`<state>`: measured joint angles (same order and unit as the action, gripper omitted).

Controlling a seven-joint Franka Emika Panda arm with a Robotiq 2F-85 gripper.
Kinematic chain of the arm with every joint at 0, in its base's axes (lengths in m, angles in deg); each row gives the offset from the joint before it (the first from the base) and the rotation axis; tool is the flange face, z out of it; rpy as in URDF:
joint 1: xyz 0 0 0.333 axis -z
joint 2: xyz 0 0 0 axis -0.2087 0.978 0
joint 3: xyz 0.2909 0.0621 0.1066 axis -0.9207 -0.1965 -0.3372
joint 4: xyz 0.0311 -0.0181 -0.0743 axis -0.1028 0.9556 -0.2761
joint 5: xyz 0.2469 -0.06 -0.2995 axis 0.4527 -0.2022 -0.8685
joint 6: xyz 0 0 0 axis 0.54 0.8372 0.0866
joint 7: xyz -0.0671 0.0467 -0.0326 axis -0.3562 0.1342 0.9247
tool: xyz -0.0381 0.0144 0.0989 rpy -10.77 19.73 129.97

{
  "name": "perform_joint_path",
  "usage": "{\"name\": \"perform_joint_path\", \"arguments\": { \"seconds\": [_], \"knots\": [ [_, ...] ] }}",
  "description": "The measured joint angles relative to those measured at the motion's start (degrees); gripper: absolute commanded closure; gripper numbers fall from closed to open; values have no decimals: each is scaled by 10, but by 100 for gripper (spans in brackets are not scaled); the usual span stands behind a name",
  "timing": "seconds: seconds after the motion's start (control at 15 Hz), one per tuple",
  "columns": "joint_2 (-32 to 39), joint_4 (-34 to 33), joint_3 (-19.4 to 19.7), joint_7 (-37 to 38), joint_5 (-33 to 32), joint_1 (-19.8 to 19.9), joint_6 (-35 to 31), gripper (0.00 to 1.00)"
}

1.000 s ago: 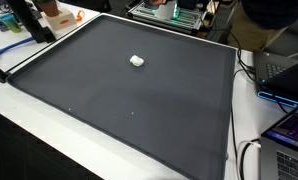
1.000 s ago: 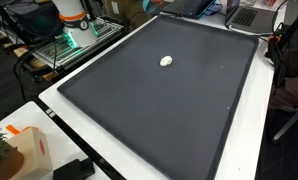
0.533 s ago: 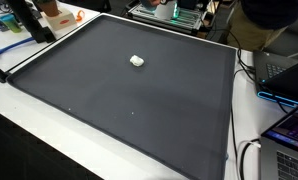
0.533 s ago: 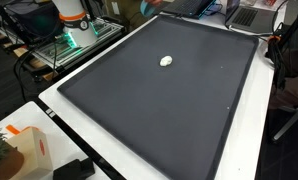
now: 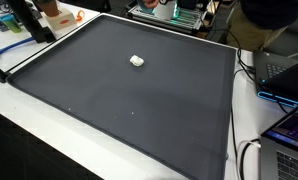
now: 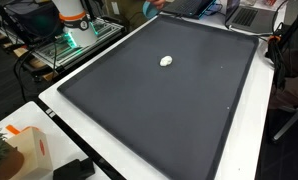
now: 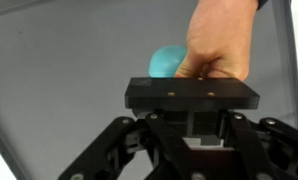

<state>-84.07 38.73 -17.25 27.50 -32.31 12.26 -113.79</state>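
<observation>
In the wrist view the teal object (image 7: 167,62) shows just right of centre, right above the black jaws. A person's hand (image 7: 221,40) to its right pinches it in its fingers. In an exterior view the same piece (image 6: 149,7) is held up in the hand just beyond the far edge of the mat. The jaws have closed to about half open, but their own body hides the contact, so I cannot tell whether they nip the teal object's lower edge or shut on nothing. This looks like a pass between hand and jaws. It is done well, I judge, with the wrist level and moving only slowly while fingers are this close, and the piece seated square and deep rather than caught by a corner. No pull should come until the hand is clear. The white table (image 5: 29,108) carries a large dark grey mat (image 6: 179,110) that covers nearly all of it. A small white lump (image 6: 166,61) lies alone on the mat's far half, well apart from the jaws. Around it, a cardboard box (image 6: 24,150) stands at the near left corner, the robot's base with a green light (image 6: 74,25) at the far left, and laptops (image 6: 244,15) at the far right.
</observation>
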Motion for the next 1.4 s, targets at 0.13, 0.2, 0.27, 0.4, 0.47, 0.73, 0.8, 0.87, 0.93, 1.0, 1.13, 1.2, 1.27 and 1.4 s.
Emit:
{"name": "perform_joint_path", "arguments": {
  "seconds": [0.13,0.2,0.27,0.4,0.47,0.73,0.8,0.87,0.93,1.0,1.13,1.2,1.27,1.4],
  "knots": [
    [0,3,-1,0,0,0,0,78],
    [0,5,-1,0,0,0,-1,78],
    [0,7,0,-1,1,0,-1,53],
    [0,6,-1,-1,0,0,-1,53],
    [0,6,-1,-1,0,0,-1,53],
    [0,6,-1,-1,0,0,-1,53],
    [0,6,-1,-1,0,0,-1,53],
    [0,6,-1,-1,0,0,-1,53],
    [0,6,-1,-1,0,0,-1,53],
    [0,6,-1,-1,0,0,-1,53],
    [0,6,-1,-1,0,0,-1,78],
    [0,6,-1,-1,0,0,-1,78],
    [0,7,-1,-2,0,0,-8,78],
    [-3,16,-5,-14,0,-2,-42,78]
  ]
}}
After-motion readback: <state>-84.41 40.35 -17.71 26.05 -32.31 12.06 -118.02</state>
